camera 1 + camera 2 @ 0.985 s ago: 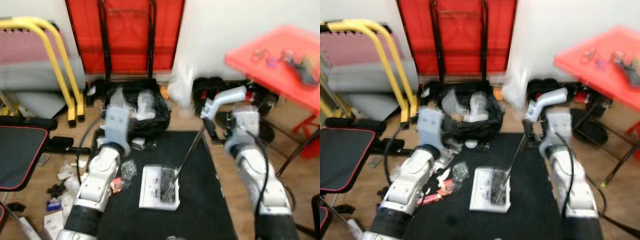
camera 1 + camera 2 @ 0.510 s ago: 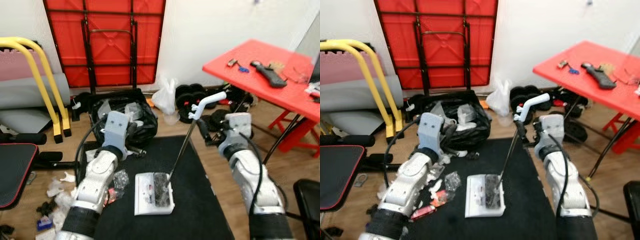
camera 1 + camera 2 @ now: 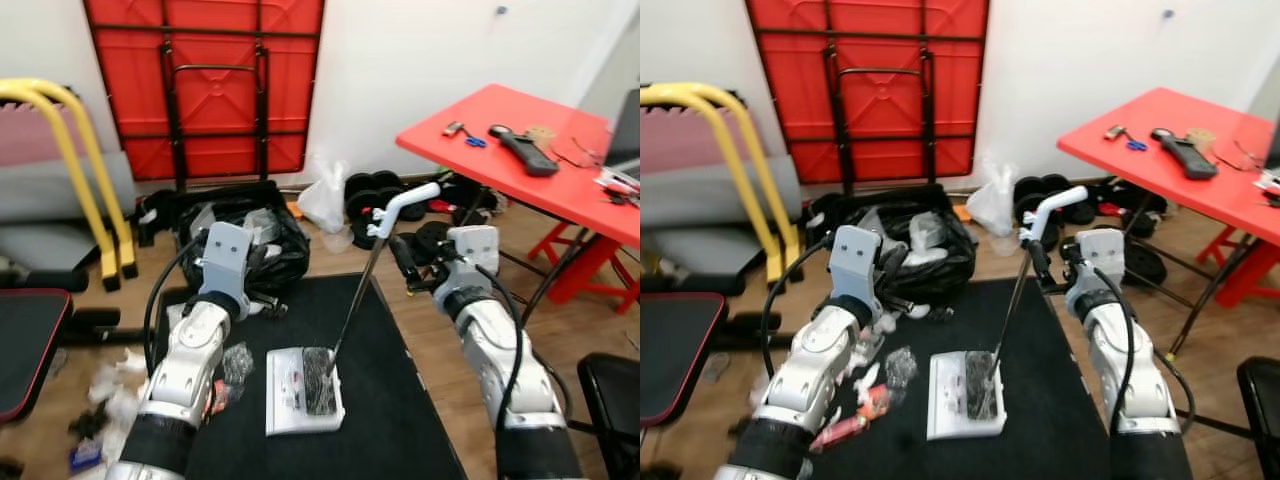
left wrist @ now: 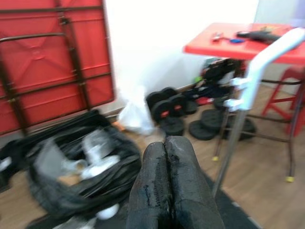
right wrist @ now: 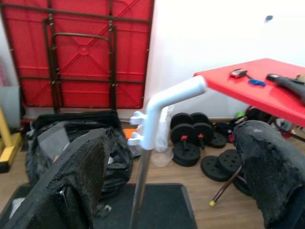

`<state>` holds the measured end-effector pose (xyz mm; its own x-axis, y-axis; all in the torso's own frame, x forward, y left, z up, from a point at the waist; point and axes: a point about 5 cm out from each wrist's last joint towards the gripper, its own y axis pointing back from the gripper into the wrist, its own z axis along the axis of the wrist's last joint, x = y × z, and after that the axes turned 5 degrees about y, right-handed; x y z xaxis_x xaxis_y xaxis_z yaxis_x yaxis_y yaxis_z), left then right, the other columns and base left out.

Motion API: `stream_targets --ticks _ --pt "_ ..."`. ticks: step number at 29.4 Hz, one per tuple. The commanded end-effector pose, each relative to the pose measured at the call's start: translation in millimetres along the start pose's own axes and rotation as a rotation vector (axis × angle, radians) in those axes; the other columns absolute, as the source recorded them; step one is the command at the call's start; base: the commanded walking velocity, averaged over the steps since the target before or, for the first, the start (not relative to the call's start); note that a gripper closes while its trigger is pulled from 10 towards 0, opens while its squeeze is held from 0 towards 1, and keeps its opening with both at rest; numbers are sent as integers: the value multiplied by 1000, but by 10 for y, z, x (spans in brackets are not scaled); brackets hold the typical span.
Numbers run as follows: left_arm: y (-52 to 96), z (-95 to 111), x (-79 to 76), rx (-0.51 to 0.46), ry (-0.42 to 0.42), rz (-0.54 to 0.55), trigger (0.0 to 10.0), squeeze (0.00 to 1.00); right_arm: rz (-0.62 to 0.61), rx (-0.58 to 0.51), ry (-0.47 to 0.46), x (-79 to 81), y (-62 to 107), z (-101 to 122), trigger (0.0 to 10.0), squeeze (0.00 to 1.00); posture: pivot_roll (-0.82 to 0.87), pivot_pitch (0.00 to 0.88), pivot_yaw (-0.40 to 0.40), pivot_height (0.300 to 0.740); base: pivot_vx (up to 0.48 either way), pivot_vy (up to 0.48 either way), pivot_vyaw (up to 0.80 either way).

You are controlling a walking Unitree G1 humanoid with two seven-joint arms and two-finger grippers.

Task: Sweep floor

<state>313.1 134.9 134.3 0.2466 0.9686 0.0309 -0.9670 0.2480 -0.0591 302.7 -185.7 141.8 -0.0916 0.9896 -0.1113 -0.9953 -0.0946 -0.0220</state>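
Observation:
A white dustpan (image 3: 300,395) lies flat on the black mat (image 3: 390,420), with a dark clump (image 3: 318,367) in it. A thin metal handle (image 3: 355,300) slants up from that clump to a white grip (image 3: 402,200). My right gripper (image 3: 405,268) is open beside the upper handle. In the right wrist view the handle (image 5: 142,162) stands between the spread fingers (image 5: 81,176), untouched. My left gripper (image 4: 166,191) is shut on nothing and hovers by the black rubbish bag (image 3: 245,235). Paper and plastic litter (image 3: 112,380) lies on the wood floor at the left of the mat.
A red table (image 3: 520,150) stands at the right, with weight plates (image 3: 380,195) and a white plastic bag (image 3: 325,198) by the wall. A folded red table (image 3: 210,80) leans behind the bag. A yellow frame (image 3: 70,170) and a black bench (image 3: 25,340) are on the left, a black seat (image 3: 612,390) at the right.
The camera has swung to the right and steadied, so the red table shows more. Both arms keep their places relative to the dustpan and handle.

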Motion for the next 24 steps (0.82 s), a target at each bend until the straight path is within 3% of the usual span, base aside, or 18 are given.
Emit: stream_targets --ticks 1,24 --pt "-6 3 -12 -8 1 -15 10000 0 -3 -8 12 -11 1 2 10000 0 -194 0 -122 740 304 0 0" --pt "-14 12 -9 -18 1 -18 10000 0 16 -29 47 1 -4 27 10000 0 -199 0 -120 740 320 0 -70"
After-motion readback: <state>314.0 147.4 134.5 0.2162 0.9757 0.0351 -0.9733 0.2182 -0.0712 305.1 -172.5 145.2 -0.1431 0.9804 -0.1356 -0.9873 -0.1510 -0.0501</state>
